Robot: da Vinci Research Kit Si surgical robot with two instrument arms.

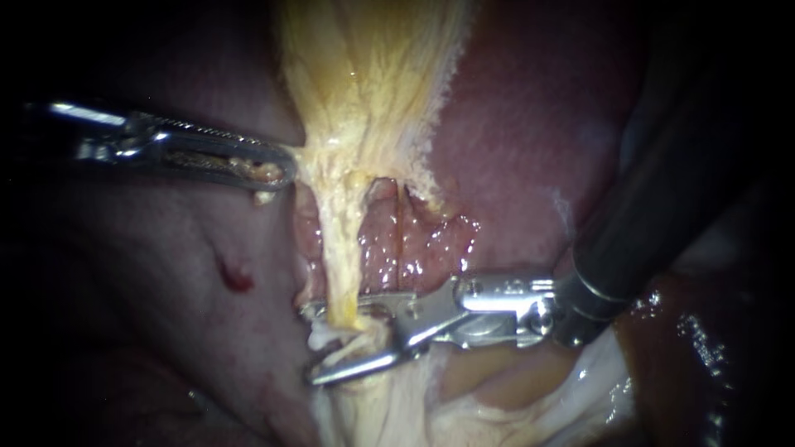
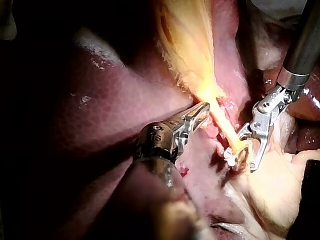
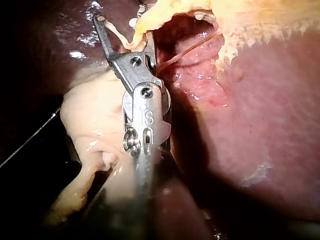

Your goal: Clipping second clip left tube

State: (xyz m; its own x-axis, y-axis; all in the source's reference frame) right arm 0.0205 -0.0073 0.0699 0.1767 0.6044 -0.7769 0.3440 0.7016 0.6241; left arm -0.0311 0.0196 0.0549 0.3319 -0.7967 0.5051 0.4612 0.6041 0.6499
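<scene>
The left tube (image 1: 338, 257) is a yellow strand that runs down from the pale yellow gallbladder (image 1: 373, 66). My right instrument (image 1: 313, 343) comes in from the right, its jaws open with the tube's lower end between them. A small white clip (image 1: 320, 336) sits on the tube there. The left wrist view shows the same jaws (image 2: 240, 162) astride the strand. In the right wrist view they stand apart (image 3: 122, 20) around yellow tissue. My left instrument (image 1: 281, 172) is shut on the gallbladder's edge and holds it to the left. A thinner right tube (image 1: 403, 236) lies beside the left one.
Dark red liver (image 1: 530, 124) lies behind and to the right. A raw dissected bed (image 1: 431, 248) shows between the tubes. Pale fatty tissue (image 1: 497, 406) lies under my right instrument. A small blood spot (image 1: 234, 277) marks the surface at the left.
</scene>
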